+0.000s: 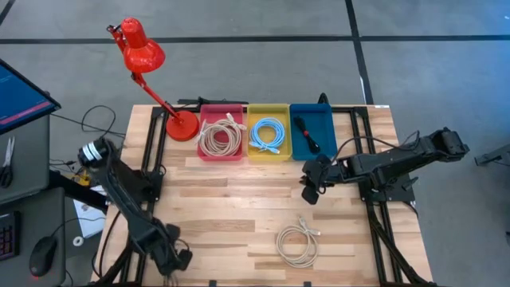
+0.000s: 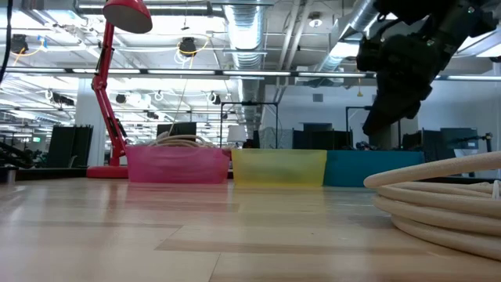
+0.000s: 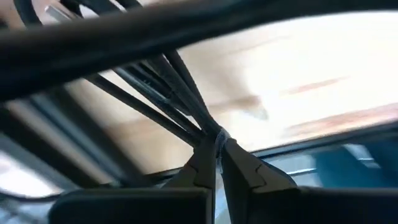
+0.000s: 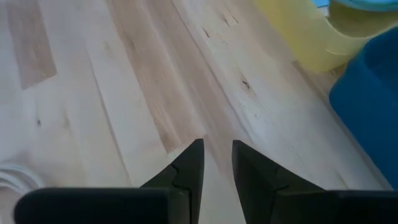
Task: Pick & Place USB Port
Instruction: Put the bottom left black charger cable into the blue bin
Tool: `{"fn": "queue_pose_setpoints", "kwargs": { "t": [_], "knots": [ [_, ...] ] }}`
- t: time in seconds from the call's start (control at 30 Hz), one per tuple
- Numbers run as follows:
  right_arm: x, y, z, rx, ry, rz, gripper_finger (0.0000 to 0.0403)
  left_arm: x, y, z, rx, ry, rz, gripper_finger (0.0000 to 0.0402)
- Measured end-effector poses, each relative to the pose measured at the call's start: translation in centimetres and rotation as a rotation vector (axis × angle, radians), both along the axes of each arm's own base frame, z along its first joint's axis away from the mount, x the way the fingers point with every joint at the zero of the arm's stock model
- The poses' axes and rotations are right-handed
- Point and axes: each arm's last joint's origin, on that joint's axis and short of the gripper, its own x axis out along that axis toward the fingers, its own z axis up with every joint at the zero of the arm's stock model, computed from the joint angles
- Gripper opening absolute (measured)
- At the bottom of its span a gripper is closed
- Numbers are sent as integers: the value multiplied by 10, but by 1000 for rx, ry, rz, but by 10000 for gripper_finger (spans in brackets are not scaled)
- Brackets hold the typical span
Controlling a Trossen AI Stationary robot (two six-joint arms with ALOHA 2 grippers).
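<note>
Above bare table right of centre, the right gripper (image 1: 310, 191) hangs with fingers slightly apart, holding nothing; the left gripper (image 1: 177, 259), fingers shut on a dark cable, moves fast at the near-left edge. The white cable (image 1: 298, 244) lies unpicked near it, so not everything looks done. Far bins: red bin (image 1: 221, 132) holds beige cable, yellow bin (image 1: 268, 133) blue cable, blue bin (image 1: 311, 131) a dark item.

A white USB cable (image 1: 297, 244) lies coiled in a loose ring on the bare wooden table (image 1: 223, 207), near its front edge and right of centre. Its two ends poke out at the coil's upper right. Nothing touches it.

Three bins stand in a row at the back: pink (image 1: 221, 135), yellow (image 1: 268, 132), blue (image 1: 312, 132).
</note>
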Motion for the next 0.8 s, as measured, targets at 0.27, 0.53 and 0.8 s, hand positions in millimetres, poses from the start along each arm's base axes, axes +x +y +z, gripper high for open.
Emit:
{"fn": "queue_pose_setpoints", "kwargs": {
  "t": [0.27,0.53,0.8],
  "knots": [
    [-5,-4,-3,-12,57,-10,76,32,40,31,114,-387,2,7],
    [-5,-1,-3,59,73,35,76,74,96,45,288,-578,-135,7],
    [4,4,12,185,13,92,76,99,142,70,575,-839,-249,7]
  ]
}}
